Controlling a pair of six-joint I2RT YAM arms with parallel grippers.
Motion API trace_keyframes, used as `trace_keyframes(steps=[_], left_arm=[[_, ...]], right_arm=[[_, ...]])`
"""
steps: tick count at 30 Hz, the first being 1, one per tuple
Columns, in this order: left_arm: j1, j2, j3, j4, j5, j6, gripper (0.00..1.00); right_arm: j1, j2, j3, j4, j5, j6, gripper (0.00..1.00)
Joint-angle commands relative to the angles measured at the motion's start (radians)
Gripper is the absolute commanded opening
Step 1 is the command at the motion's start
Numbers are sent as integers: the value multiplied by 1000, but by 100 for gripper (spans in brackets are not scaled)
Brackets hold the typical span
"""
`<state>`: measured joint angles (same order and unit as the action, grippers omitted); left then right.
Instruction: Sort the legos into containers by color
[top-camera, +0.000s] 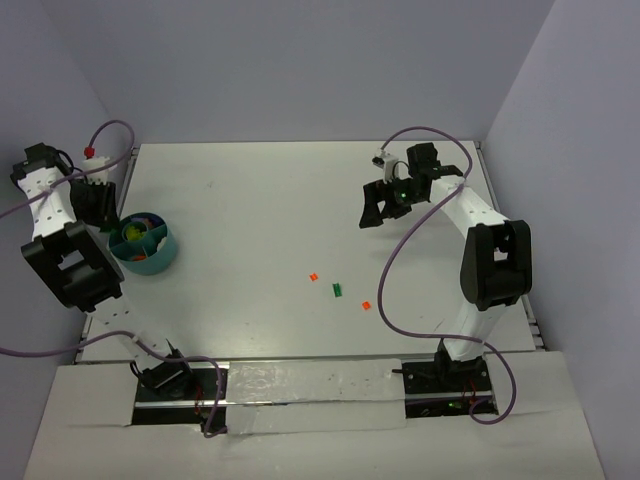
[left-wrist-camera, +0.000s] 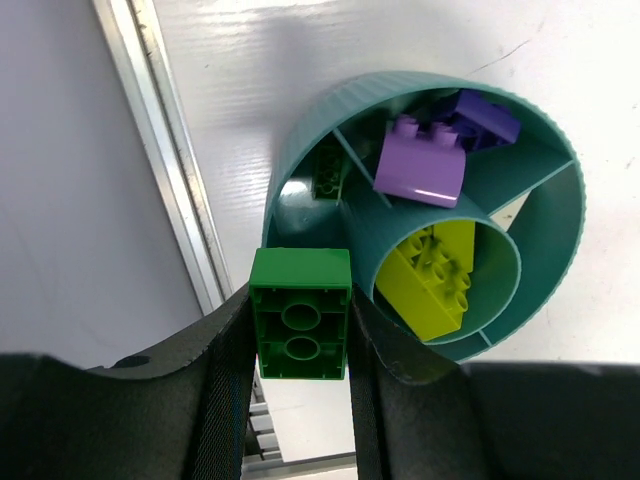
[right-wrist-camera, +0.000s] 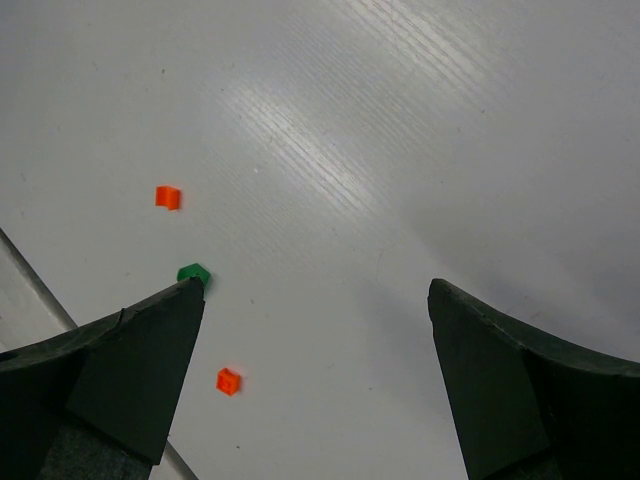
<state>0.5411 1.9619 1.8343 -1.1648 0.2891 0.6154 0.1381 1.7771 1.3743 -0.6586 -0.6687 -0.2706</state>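
Note:
My left gripper is shut on a dark green brick, its hollow underside facing the camera. It hangs over the left rim of the teal bowl, the container at the table's left side. Inside its compartments lie purple bricks, a lime green brick and a dark green bit. My right gripper stands open high over the table's right side, nothing between its fingers. Two orange bits and one green piece lie loose mid-table, below that gripper.
A metal rail runs along the table's left edge, close beside the bowl, with the wall right behind it. The loose green piece sits between the orange bits. A purple cable loops off the right arm.

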Motion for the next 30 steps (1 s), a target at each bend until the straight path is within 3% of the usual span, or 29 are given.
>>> trace_keyframes(steps=[1, 7, 19, 30], left_arm=[[0, 8, 59, -70, 82, 45, 15], [0, 23, 71, -99, 96, 49, 20], [1, 18, 76, -110, 97, 52, 46], [20, 32, 92, -102, 102, 44, 50]], right_arm=[[9, -45, 6, -7, 11, -25, 100], [9, -40, 13, -13, 11, -32, 100], [11, -14, 47, -19, 0, -33, 100], [14, -18, 44, -21, -3, -33, 100]])
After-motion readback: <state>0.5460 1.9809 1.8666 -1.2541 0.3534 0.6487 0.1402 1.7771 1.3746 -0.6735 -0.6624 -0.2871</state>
